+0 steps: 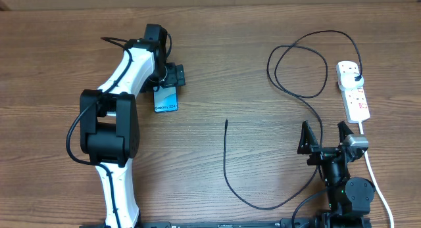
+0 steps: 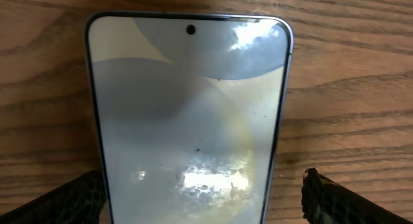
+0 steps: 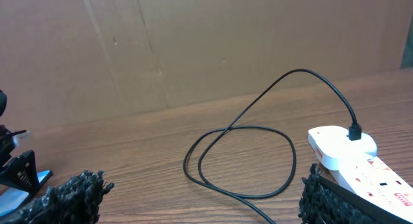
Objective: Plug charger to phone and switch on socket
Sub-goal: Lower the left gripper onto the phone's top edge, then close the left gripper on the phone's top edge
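Observation:
The phone (image 1: 167, 100) lies flat on the wooden table, its light blue screen up. It fills the left wrist view (image 2: 187, 114). My left gripper (image 1: 169, 77) hangs over its far end, open, one finger on each side (image 2: 203, 199). The left finger is close to the phone's edge and the right finger is apart from it. The black charger cable (image 3: 239, 161) runs from its plug (image 1: 356, 79) in the white socket strip (image 1: 355, 100), loops, and ends in a free tip (image 1: 226, 122) at mid-table. My right gripper (image 1: 324, 132) is open and empty, near the front right; the cable loop lies beyond its fingers (image 3: 197, 198).
The strip (image 3: 348, 161) has red switches, and its white cord (image 1: 375, 179) trails toward the front right past my right arm. A cardboard wall (image 3: 193, 43) stands behind the table. The left arm stretches from the front left to the phone.

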